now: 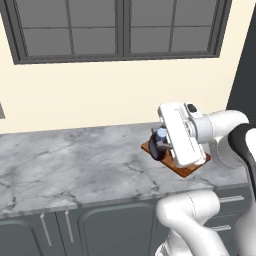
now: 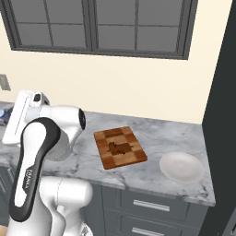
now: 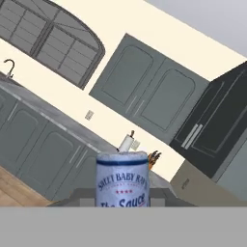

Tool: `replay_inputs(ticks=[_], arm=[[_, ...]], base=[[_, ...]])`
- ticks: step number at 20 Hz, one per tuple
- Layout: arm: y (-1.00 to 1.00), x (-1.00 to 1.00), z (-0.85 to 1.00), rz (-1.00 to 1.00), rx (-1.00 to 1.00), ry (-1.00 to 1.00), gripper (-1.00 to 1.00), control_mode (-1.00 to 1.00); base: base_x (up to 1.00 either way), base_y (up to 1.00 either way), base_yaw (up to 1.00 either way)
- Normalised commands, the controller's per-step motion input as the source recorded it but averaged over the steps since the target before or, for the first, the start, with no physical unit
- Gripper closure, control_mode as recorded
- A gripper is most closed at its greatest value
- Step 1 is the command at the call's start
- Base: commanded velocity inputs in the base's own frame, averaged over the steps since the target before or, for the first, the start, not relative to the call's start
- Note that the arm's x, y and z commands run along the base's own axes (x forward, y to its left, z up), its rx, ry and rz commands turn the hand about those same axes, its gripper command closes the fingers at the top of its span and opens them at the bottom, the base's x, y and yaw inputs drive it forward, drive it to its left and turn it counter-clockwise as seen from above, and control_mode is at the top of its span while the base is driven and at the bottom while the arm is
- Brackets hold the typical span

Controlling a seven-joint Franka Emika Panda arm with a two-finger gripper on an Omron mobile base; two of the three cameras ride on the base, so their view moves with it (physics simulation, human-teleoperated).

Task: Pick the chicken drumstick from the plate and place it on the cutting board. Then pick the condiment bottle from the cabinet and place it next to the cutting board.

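Note:
My gripper (image 1: 159,145) is shut on the condiment bottle (image 1: 160,140), a dark bottle with a bluish cap, held over the marble counter (image 1: 75,160) by the left end of the cutting board (image 1: 186,169). The hand view looks along the bottle's pale labelled neck (image 3: 122,181), which stands between the fingertips (image 3: 82,195). From the right, the checkered cutting board (image 2: 120,147) lies well right of my hand, with the reddish-brown chicken drumstick (image 2: 118,148) on it. The white plate (image 2: 181,167) sits bare to the board's right. The dark cabinet (image 2: 225,115) rises at the far right.
A dark-framed window (image 1: 120,27) is set in the cream wall behind the counter. Grey drawers with silver handles (image 2: 152,206) run under the counter's front edge. My own arm (image 2: 37,152) blocks the counter's left part in the right base view.

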Motion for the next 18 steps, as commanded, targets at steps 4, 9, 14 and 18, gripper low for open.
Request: replay_inputs(ticks=[4, 9, 14, 18], arm=[[0.0, -0.01, -0.02, 0.01, 0.22, 0.05, 1.0, -1.0], [0.01, -0.06, 0.0, 0.0, 0.15, 0.08, 1.0, -1.0], [0.02, -0.09, 0.0, 0.0, 0.03, 0.07, 1.0, -1.0], [0.13, -0.01, 0.0, 0.0, 0.0, 0.04, 1.0, -1.0]], base=[[0.0, 0.0, 0.0], [0.0, 0.0, 0.0], [0.0, 0.0, 0.0], [0.0, 0.0, 0.0]])
